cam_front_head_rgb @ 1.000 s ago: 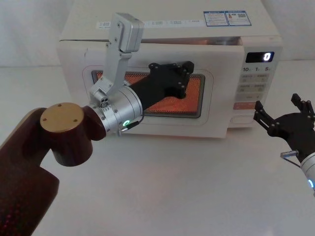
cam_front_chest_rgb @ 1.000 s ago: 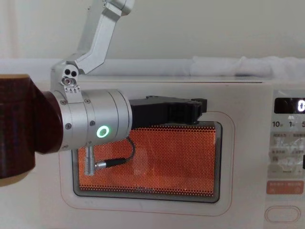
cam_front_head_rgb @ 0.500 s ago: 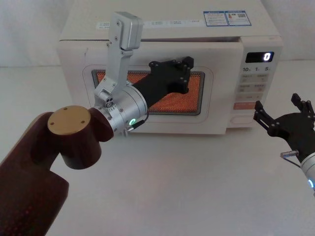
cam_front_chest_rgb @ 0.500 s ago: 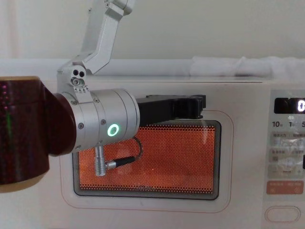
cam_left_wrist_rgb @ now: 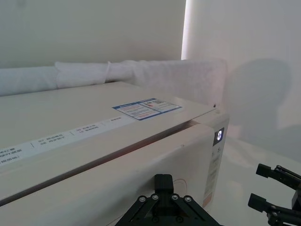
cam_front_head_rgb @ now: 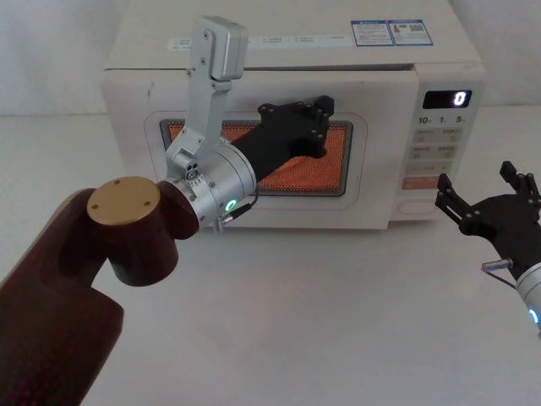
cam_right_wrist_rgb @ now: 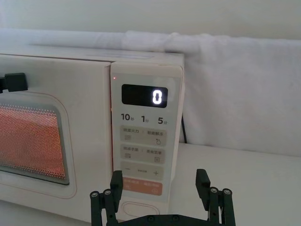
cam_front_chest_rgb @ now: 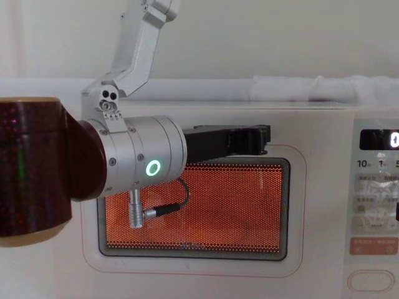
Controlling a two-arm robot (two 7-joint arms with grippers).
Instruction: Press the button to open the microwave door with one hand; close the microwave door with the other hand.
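Left gripper [cam_front_head_rgb: 317, 114] against microwave door [cam_front_head_rgb: 372, 190]'s upper window.

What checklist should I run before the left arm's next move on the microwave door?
1. Left gripper against the microwave door, at the window's upper edge: ok.
2. Door flush with the control panel: cannot tell; left wrist view shows a thin seam under the top.
3. Right gripper clear of the button, fingers open: ok.
4. Display reads 0: ok.
5. Cavity light off: not ok, window glows orange.
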